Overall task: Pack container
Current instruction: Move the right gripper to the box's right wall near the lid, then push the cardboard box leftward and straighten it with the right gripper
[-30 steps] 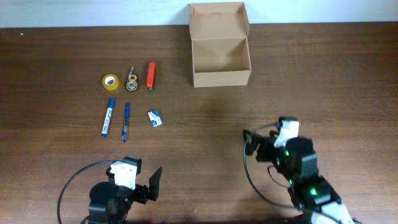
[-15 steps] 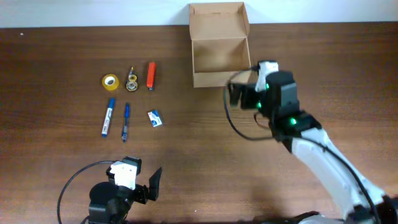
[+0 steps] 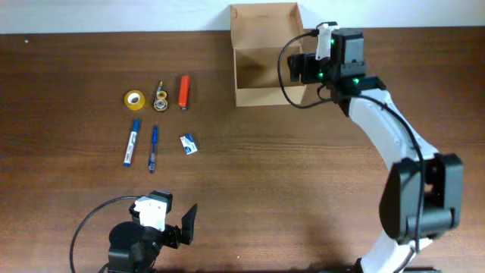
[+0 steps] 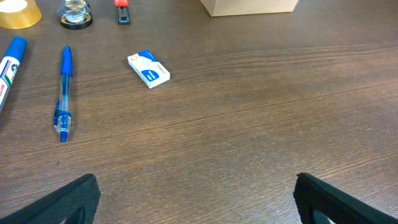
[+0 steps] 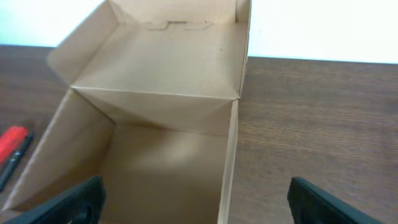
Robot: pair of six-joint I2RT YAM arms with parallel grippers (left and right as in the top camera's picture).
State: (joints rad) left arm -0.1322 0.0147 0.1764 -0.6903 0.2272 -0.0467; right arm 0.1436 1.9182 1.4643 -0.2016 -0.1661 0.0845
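Observation:
The container is a tan cardboard box at the back of the table, its lid flap standing open. It looks empty inside. My right gripper hovers over the box's right wall and is open. In the right wrist view that wall runs between the spread fingers of the right gripper, one over the box floor and one over the table. My left gripper rests low at the front left, open with nothing in it. In the left wrist view a pen, a marker and a small packet lie ahead of the left gripper.
Left of the box lie a yellow tape roll, a small clear object, a red stapler, a blue marker, a blue pen and a small blue-and-white packet. A white wall runs behind the table.
My right arm has swung from the front right of the table up to the box's right side. The left arm and the loose items have not moved.

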